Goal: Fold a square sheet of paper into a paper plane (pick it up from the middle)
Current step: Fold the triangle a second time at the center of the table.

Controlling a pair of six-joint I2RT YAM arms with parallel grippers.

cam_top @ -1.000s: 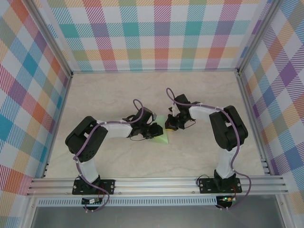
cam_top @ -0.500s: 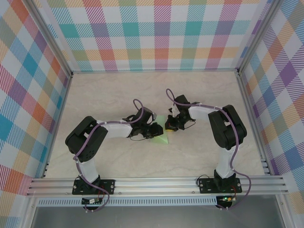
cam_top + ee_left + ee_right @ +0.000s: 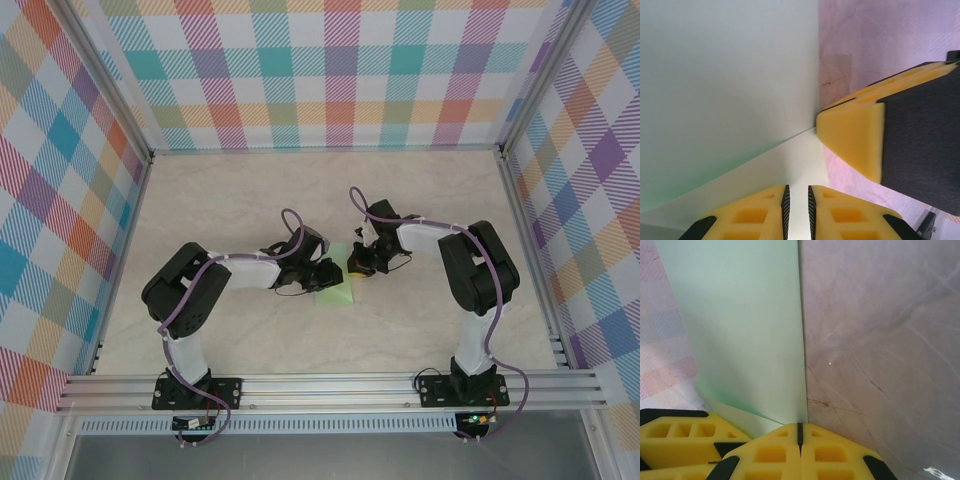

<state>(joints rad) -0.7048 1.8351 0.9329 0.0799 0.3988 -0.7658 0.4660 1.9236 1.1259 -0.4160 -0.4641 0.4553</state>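
The square sheet of paper [image 3: 338,291] lies pale green at the table's middle, between both grippers. In the left wrist view the paper [image 3: 730,75] has a flap raised along a crease over a lighter layer. My left gripper [image 3: 328,275] rests over that lighter layer, its jaws [image 3: 797,187] a narrow slit apart with nothing between them. My right gripper [image 3: 357,264] is shut, its tips [image 3: 800,424] touching the paper [image 3: 750,325] at its right edge. One right fingertip [image 3: 852,135] meets the crease's end. The paper plane is out of view.
The marble-look tabletop [image 3: 230,190] stretches round the paper. Checked walls [image 3: 330,70] close the back and both sides, and an aluminium rail [image 3: 330,385] runs along the near edge by the arm bases.
The left arm has shifted slightly and its jaws have narrowed a little. The paper's near edge lies a touch lower. The right gripper has stayed put.
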